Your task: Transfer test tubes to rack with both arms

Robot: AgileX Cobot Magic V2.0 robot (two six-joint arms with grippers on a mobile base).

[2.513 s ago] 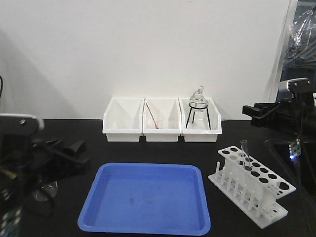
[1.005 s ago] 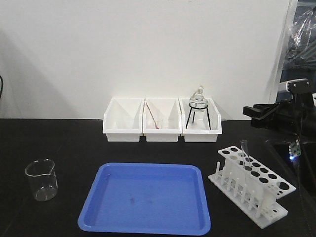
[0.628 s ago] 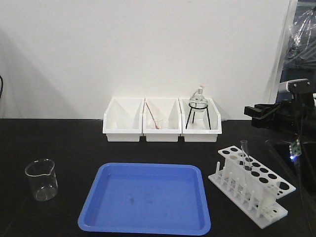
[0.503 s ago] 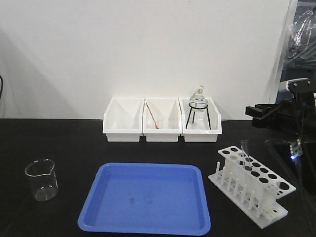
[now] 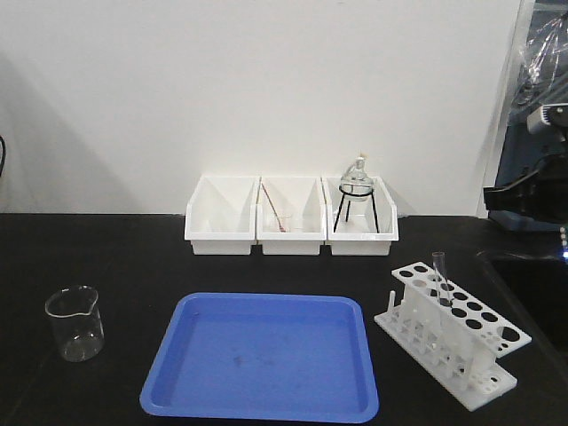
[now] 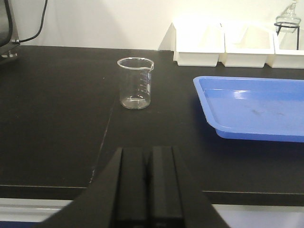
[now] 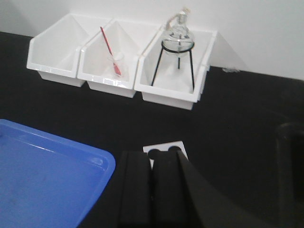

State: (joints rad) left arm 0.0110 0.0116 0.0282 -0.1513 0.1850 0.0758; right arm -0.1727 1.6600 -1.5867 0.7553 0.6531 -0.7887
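Standing upright in the rack (image 5: pixel 453 330), right of the blue tray (image 5: pixel 262 357): one test tube (image 5: pixel 440 280), nearer the right gripper (image 7: pixel 153 191); both sets of jaws together, left gripper (image 6: pixel 148 185) on the near side, left of the tray.

Left pincer (image 6: pixel 148 190): matte black, two flat squared fingers (image 6: pixel 133 187) pressed side by side, thin seam between, body flared wider toward camera. Right pincer (image 7: pixel 153 194): same black build, fingers (image 7: pixel 135 192) with squared tips, seam closed. Right arm (image 5: pixel 531 191): dark bulky mass at frame edge, grey box on top.
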